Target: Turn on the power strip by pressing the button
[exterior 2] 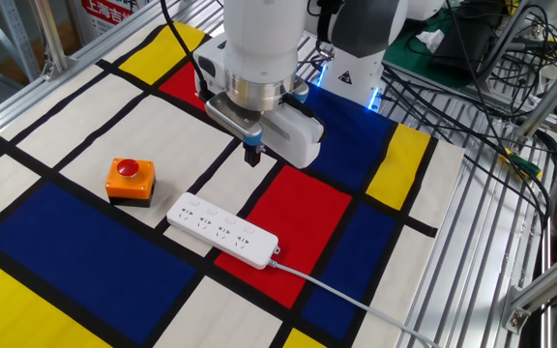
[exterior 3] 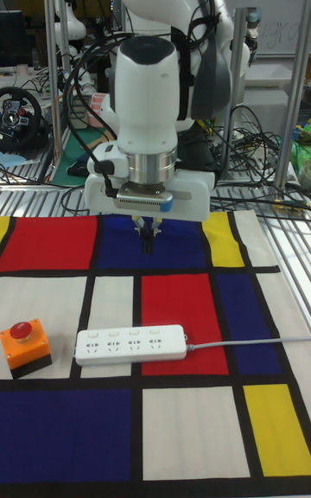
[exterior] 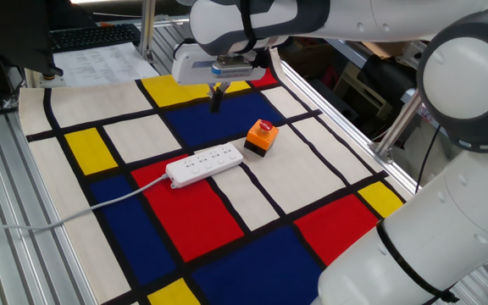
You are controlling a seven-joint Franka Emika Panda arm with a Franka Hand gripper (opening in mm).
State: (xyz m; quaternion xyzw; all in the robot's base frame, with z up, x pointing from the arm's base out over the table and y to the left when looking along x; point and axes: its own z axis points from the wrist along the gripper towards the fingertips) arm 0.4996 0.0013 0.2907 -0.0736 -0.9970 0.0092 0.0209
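Observation:
The power strip (exterior: 206,163) (exterior 2: 222,230) (exterior 3: 131,345) is a long white bar with a row of sockets, lying flat on the coloured mat. Its pale grey cord (exterior 2: 346,294) leaves the corded end (exterior 3: 180,341). The button is too small to make out there. My gripper (exterior: 217,103) (exterior 2: 252,158) (exterior 3: 148,247) hangs above the mat, beyond the strip's middle and clear of it. Its dark fingertips point down and are pressed together, with nothing held between them.
A small orange box with a red mushroom button (exterior: 261,137) (exterior 2: 130,180) (exterior 3: 25,347) stands near the strip's uncorded end. Metal frame rails (exterior 2: 472,222) border the mat. Loose cables (exterior 2: 511,87) lie beyond the rails.

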